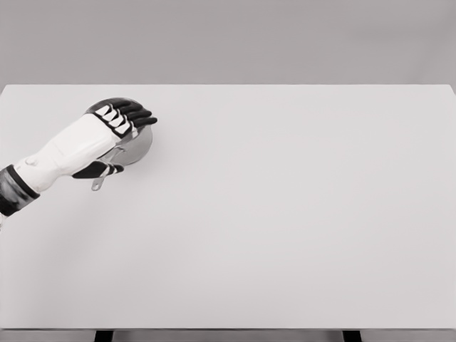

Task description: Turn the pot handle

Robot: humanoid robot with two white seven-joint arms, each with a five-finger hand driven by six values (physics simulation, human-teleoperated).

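A small round metal pot sits on the white table at the far left. Its thin handle sticks out toward the lower left, ending in a small loop. My left hand lies over the pot and hides most of it. The black fingers stretch across the pot's far rim, and the thumb rests beside the handle near the pot's front side. Whether the hand grips the pot or only rests on it is not visible. The right arm is out of view.
Beyond the table's far edge is a plain grey wall. Two dark table legs show below the front edge.
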